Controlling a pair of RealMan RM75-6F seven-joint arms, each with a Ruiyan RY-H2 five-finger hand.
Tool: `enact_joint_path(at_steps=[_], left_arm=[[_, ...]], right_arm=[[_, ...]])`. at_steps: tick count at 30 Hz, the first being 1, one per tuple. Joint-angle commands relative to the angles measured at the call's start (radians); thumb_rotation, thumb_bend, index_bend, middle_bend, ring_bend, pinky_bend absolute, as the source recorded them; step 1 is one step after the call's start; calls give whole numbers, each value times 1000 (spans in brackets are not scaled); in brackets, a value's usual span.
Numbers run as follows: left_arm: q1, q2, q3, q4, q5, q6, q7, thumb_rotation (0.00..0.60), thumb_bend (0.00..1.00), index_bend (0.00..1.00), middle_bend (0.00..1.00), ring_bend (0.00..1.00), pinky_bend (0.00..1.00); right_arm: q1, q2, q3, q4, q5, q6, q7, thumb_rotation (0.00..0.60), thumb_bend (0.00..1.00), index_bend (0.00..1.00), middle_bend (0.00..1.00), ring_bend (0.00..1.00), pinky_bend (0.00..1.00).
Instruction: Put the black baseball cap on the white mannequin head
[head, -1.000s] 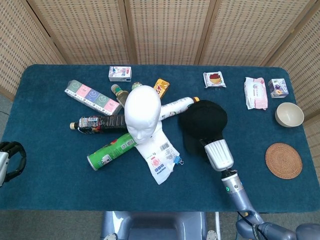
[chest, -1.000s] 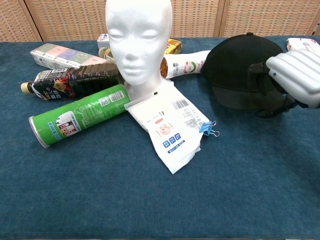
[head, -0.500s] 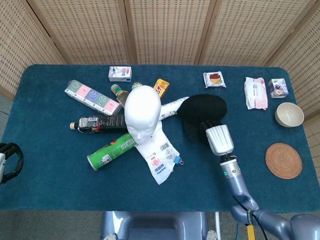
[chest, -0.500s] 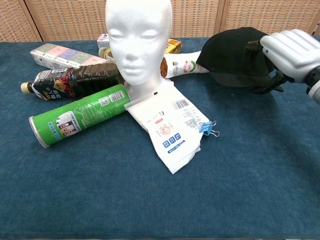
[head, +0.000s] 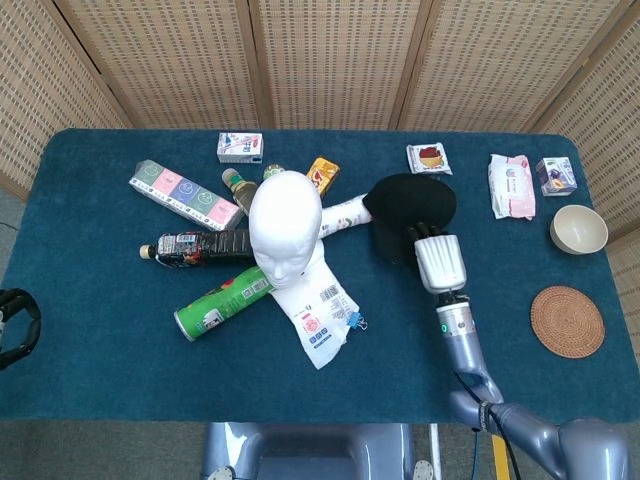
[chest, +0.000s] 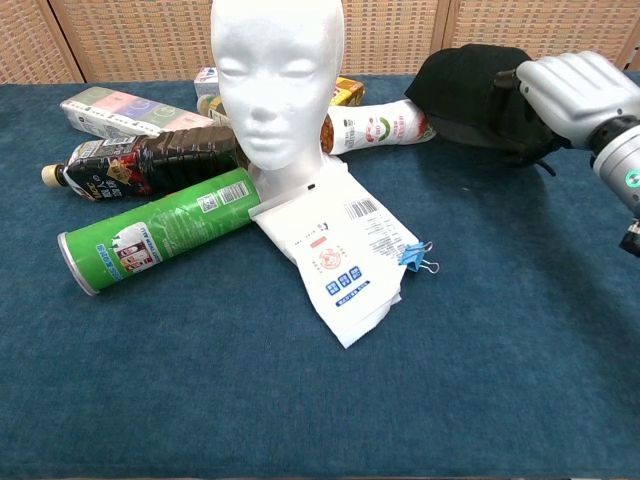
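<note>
Gripping the black baseball cap (head: 408, 205) from its near side, the right hand (head: 440, 262) has its fingers (chest: 522, 92) curled over the cap's edge, and in the chest view the cap appears lifted clear of the blue table (head: 100, 350) — no cloth seems to rest on the surface below it. The cap sits directly ahead of that hand, its crown bulging away from the palm; which way the brim points cannot be told from either view. The white mannequin head (head: 285, 228) stands upright to the hand's left and at about the same reach, with a white bottle (chest: 375, 127) lying just between cap and head. So the coming move is judged to be a sideways carry to the left, then a lowering onto the crown of the head, which rises higher than the cap is held in the chest view — some lift likely comes first. The right hand is plainly the nearer one; the left hand (head: 18, 325) shows only as a dark shape at the table's far left edge, well apart, and whether its fingers are spread or closed cannot be told.
</note>
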Motion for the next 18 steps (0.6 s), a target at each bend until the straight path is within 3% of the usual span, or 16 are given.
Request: enact_joint_path(at_steps=[1,9,18], left_arm=[[3,2,0,0,2,5,-3,600,311,579,424,347,364],[10,6,3,-4,5,12,-5,600,312,580,424,347,364],[11,3,2,-2,2,10,-6,600,310,580,424,347,364]], right_arm=[[19,-8,8,33,7,-6,1,600,267,453,448,565,749],[38,-27,18,84,22,15,11,600,331,584,586,703,870],[40,-30,-2,93,19,28,23,600,366,607,633,721,814]])
